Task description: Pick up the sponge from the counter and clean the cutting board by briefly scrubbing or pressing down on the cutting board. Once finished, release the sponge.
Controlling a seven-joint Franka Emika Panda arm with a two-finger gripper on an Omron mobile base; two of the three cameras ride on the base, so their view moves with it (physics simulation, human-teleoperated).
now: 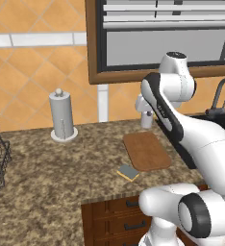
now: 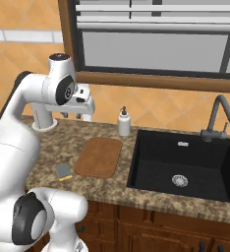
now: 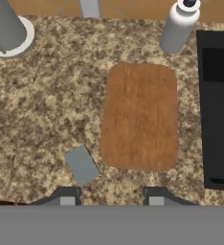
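Jaws: spread apart and holding nothing — in the hand view the two finger tips stand with a wide gap, and only bare counter (image 3: 42, 110) lies under them.
Gripper (image 3: 109, 196): it hangs high over the counter and looks straight down; in the right base view it sits at the end of the arm (image 2: 79, 109), above the far edge of the worktop.
Sponge (image 3: 81, 164): flat on the counter, just ahead of the left tip and a little outside the gap, near the board's corner but apart from it. It lies turned, so its edges are not square to the jaws.
Board (image 3: 140, 117): ahead of the jaws and toward the right tip, flat, nothing on it.
Step in hand: I judge that the reach for the sponge is only beginning — nothing is grasped yet.
How to do it well: first shift the hand sideways until the sponge is in the middle of the gap, then turn the wrist so that the fingers close on its two long sides, and only then go down. Stop just over the stone.
Risk: a low, flat block slips easily; an off-centre descent could push it against the board.
Others: bottle (image 3: 179, 26) and sink (image 3: 218, 115) are beyond the right tip, well apart from the path.
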